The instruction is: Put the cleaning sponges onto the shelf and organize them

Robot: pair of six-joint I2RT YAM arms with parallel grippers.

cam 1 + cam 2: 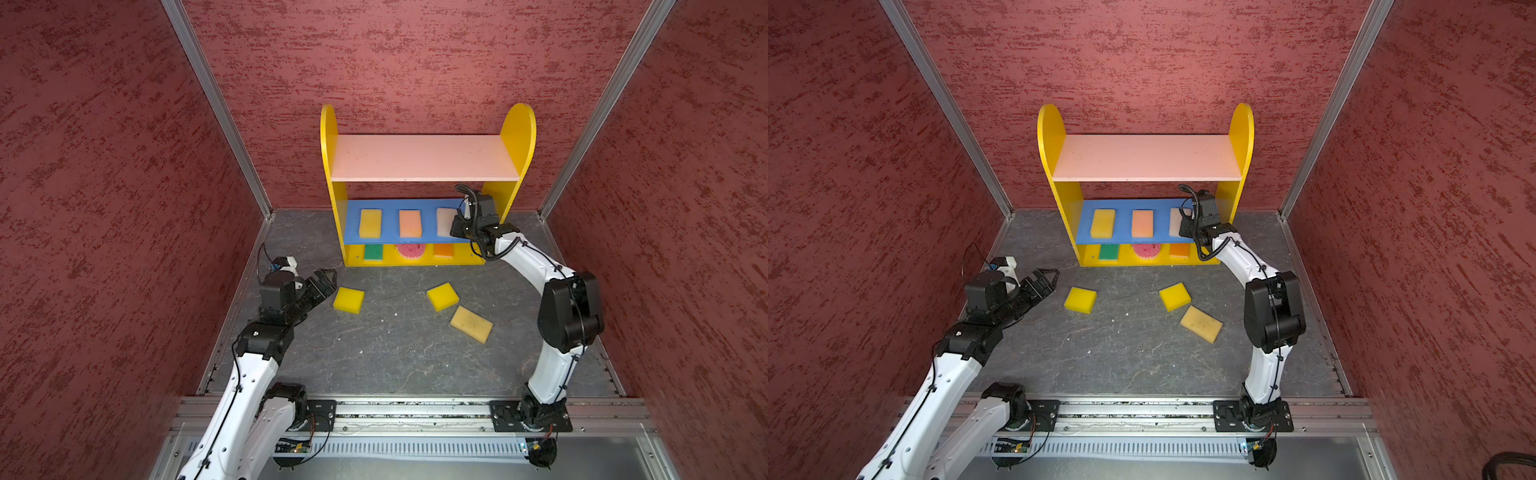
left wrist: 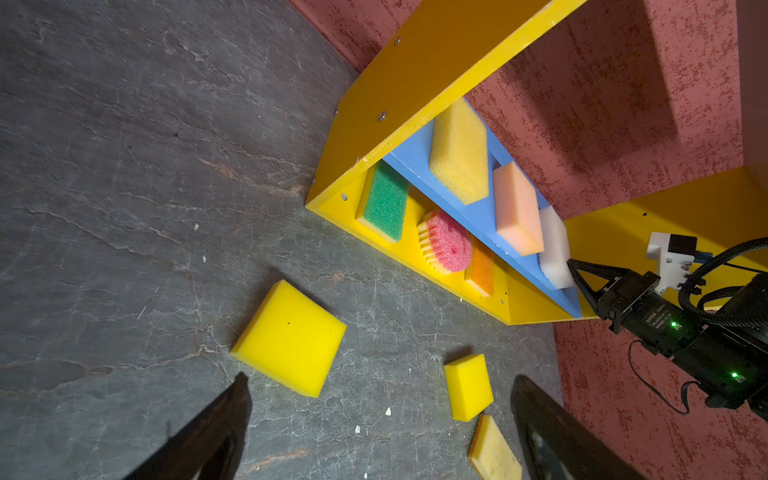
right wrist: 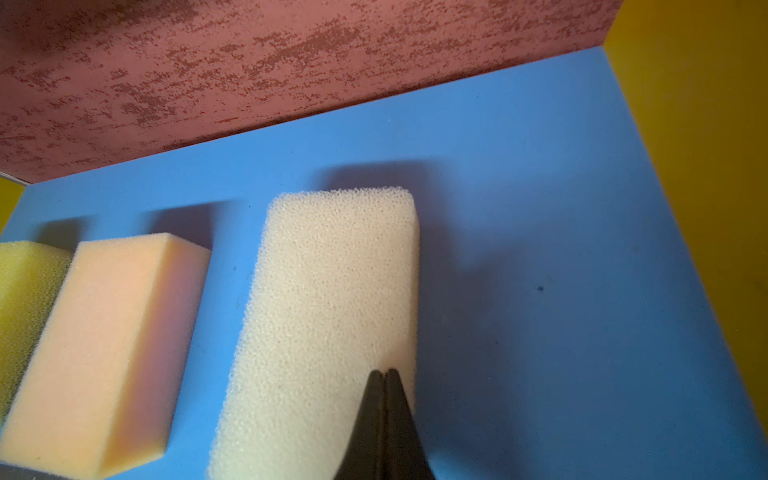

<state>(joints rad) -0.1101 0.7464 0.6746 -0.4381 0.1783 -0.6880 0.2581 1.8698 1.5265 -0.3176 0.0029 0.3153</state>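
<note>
Shelf (image 1: 517, 137) stands at the back. Six sponges (image 1: 410, 223) are on it, three on the blue board (image 1: 353, 224) and three on the bottom. Three more lie on the floor (image 1: 395, 357).

Left gripper (image 1: 328, 280): jaws spread wide, holding nothing, high over the floor. The nearest yellow sponge (image 1: 348, 299) is just ahead toward the middle, near-square and slightly skewed. Left arm is far nearer to it.

Right gripper (image 3: 384, 376): pressed together and empty, tips at the near end of the cream sponge (image 3: 332, 311) on the blue board, seemingly touching.

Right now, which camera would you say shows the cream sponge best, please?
The right wrist view: the cream sponge is large in mid-frame, top face clear. In both top views the right gripper covers part of it; the left wrist view shows it small, from the side.
</note>
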